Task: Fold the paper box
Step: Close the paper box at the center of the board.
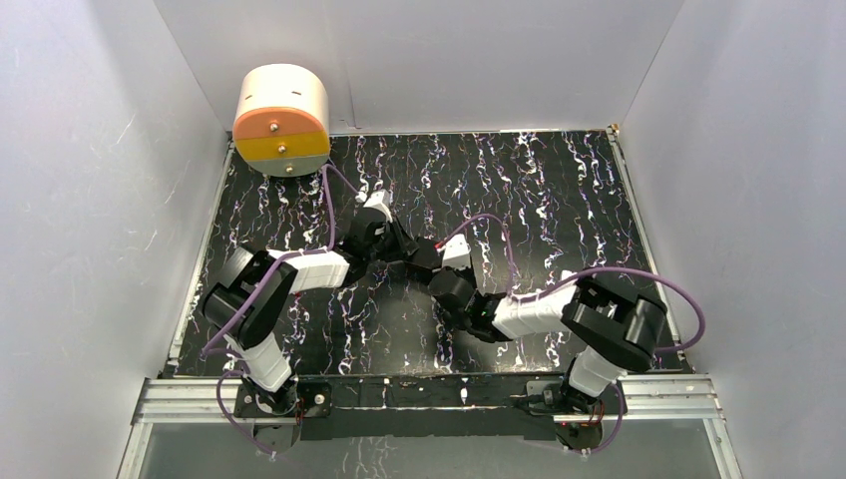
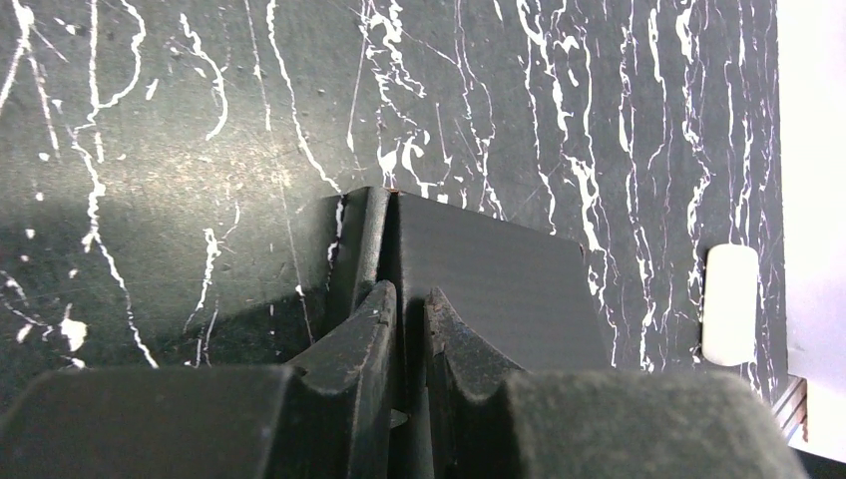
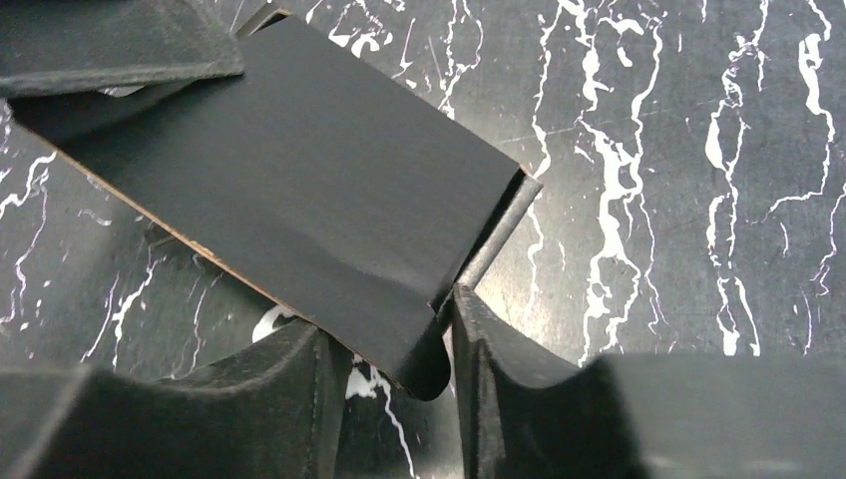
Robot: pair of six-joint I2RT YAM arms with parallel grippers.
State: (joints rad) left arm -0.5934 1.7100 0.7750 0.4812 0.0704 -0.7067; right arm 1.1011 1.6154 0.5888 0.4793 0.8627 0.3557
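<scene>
Matte black, lies on the table [image 1: 559, 200] as a half-folded paper box [image 3: 299, 190] — long axis running from the left gripper [image 2: 411, 299], pinched narrow on one wall, to the right gripper [image 3: 394, 329], parted around the opposite end flap.

blocked: drum [image 1: 281, 120] far-left, paper box [image 3: 299, 180] centre | free: table [image 1: 569, 190] far-right

This is a robotics lab test cell: white panel walls [image 1: 90, 200] box in a black marbled tabletop [image 1: 559, 190], the left arm [image 1: 317, 267] and the right arm [image 1: 534, 311], 2 robots trailing purple cables [image 1: 638, 274], are bolted to an aluminium rail [image 1: 419, 397] at its near edge, and a cream cylinder [image 1: 282, 120] sits far left.
</scene>
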